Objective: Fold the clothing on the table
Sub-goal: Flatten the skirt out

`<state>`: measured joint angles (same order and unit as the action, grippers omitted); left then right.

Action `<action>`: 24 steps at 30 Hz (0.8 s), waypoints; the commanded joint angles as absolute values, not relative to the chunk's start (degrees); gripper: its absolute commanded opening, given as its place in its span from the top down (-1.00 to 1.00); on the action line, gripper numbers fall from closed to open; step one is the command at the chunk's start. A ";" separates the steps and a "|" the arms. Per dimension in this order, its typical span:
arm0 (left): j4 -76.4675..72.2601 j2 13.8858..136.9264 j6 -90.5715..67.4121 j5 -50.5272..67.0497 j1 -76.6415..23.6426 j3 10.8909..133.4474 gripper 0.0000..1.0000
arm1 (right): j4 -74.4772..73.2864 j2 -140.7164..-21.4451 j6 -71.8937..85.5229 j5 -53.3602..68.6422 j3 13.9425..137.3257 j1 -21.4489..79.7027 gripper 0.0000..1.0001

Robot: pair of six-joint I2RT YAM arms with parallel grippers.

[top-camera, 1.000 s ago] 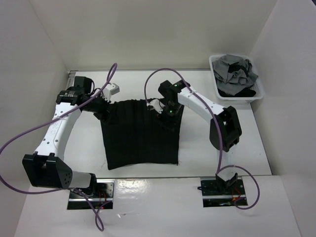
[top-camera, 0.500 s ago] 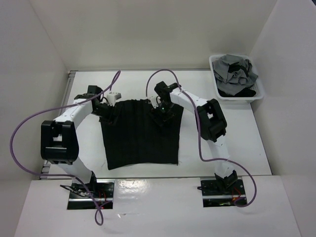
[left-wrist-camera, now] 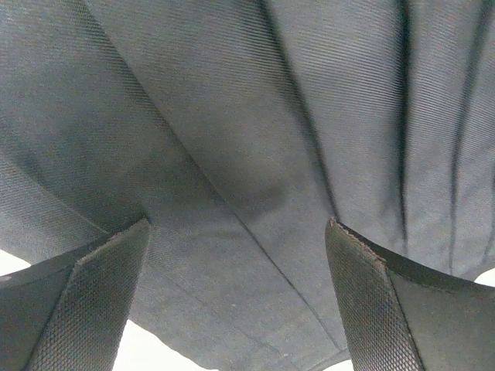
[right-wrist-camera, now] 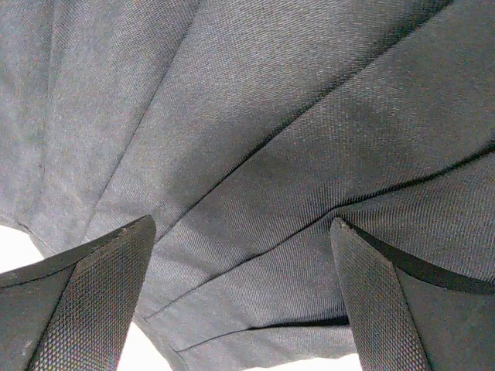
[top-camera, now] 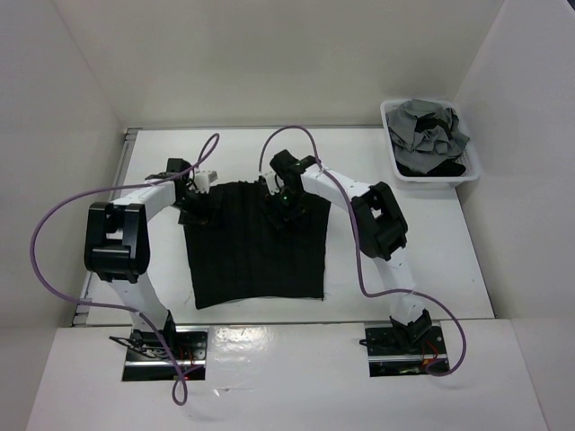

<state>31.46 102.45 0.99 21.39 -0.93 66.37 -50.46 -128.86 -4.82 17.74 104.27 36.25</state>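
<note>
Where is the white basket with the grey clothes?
In the top view, the white basket sits on the table at its far right corner, apart from the black clothing to its left.

Plain white walls [top-camera: 269, 54] close in three sides, evenly lit, a white basket [top-camera: 437, 179] at far right.

White table [top-camera: 431, 251] with a black garment and a basket

The table fills the middle of the top view, with a thin metal rail [top-camera: 130, 135] showing along its far edge at upper left. The black clothing [top-camera: 256, 256] lies spread flat at the centre of the frame, roughly square, its faint ribs running from top to bottom. A white plastic basket [top-camera: 388, 135] sits on the table at upper right, well apart from the clothing.
</note>
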 commanded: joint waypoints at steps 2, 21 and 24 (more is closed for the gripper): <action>30.06 105.73 -2.37 18.81 -0.70 68.11 -0.98 | -47.11 -133.68 -2.02 16.00 103.54 36.83 -0.96; 31.19 113.74 -4.04 20.48 -0.70 82.95 -0.98 | -47.99 -137.74 -2.27 4.04 115.04 32.43 -0.96; 33.74 109.26 -2.81 20.48 -0.70 84.98 -0.98 | -50.01 -133.53 -4.47 6.06 116.19 31.90 -0.96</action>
